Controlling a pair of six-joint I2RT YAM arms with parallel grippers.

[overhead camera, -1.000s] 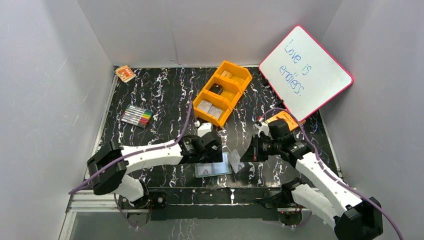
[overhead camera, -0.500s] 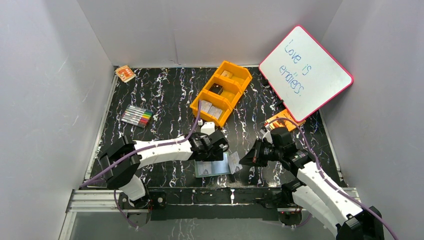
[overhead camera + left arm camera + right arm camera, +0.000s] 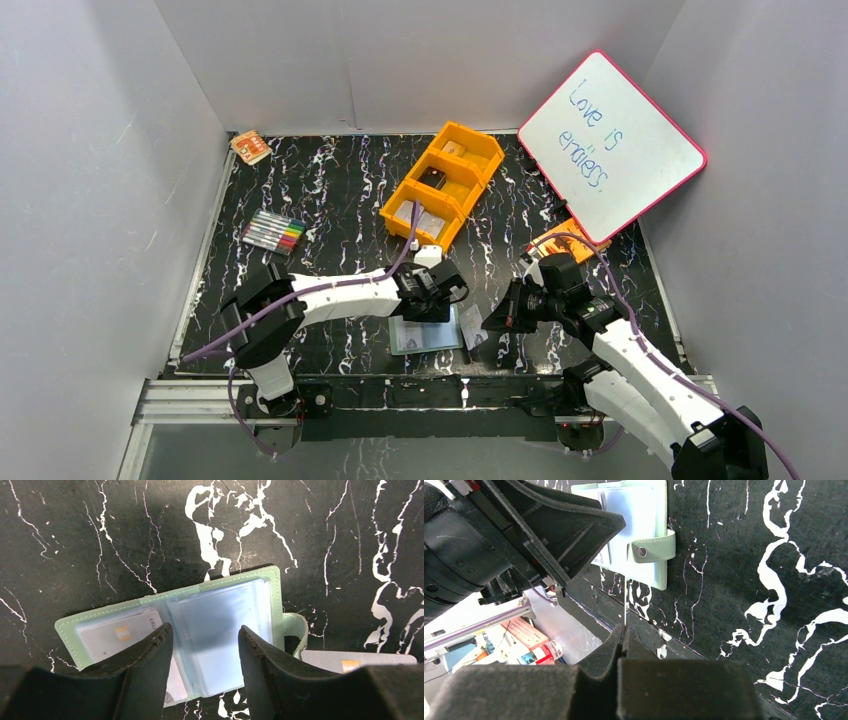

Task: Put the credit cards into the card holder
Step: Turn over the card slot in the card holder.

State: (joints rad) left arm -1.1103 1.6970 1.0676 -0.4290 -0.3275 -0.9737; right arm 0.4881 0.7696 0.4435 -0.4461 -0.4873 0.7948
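Insertion is in hand. The card holder [image 3: 220, 625] lies open at the table's near edge under the spread left gripper [image 3: 205, 632]. 1 silver card [image 3: 357, 661] is pinched by the right gripper [image 3: 623, 630], and alignment with a pocket mouth is judged necessary next.

The right gripper [image 3: 624, 630] sat at 6 o'clock, its fingers pressed together on a credit card [image 3: 625, 602]. The card showed edge-on as a thin pale line pointing toward 12 o'clock. There the card holder [image 3: 644, 510] lay open on the black marbled table [image 3: 749, 555], its snap tab [image 3: 651, 550] folded over its 3 o'clock edge. The left gripper [image 3: 589, 535] covered the holder's 9 o'clock side.
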